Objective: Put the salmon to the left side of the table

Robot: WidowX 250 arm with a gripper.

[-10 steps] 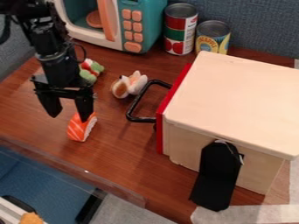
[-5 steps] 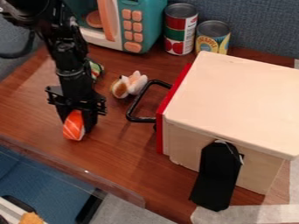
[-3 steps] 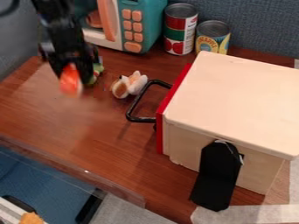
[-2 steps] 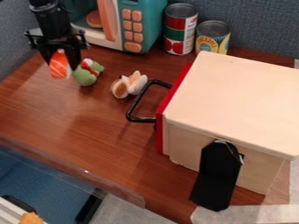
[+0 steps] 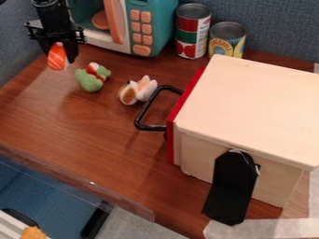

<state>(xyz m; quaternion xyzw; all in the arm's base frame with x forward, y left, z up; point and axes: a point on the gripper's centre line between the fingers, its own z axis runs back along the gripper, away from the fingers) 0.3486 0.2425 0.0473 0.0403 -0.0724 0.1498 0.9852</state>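
My black gripper [image 5: 61,55] hangs at the upper left, in front of the toy microwave's left side. It is shut on the salmon [image 5: 57,58], an orange piece with white stripes, whose lower end sticks out between the fingers. The salmon is held over the back left part of the brown wooden table [image 5: 68,135]; how high above the surface it hangs, I cannot tell.
A green and red soft toy [image 5: 91,79] lies just right of the gripper, with a white and brown one [image 5: 137,90] beyond it. A teal microwave [image 5: 153,28] and two cans [image 5: 192,31] stand behind. The wooden box [image 5: 249,107] with its black handle [image 5: 144,113] occupies the right.
The gripper came down around the salmon, took hold of it and lifted it off the front left of the table. It then carried it toward the back left, most recently a little farther back.
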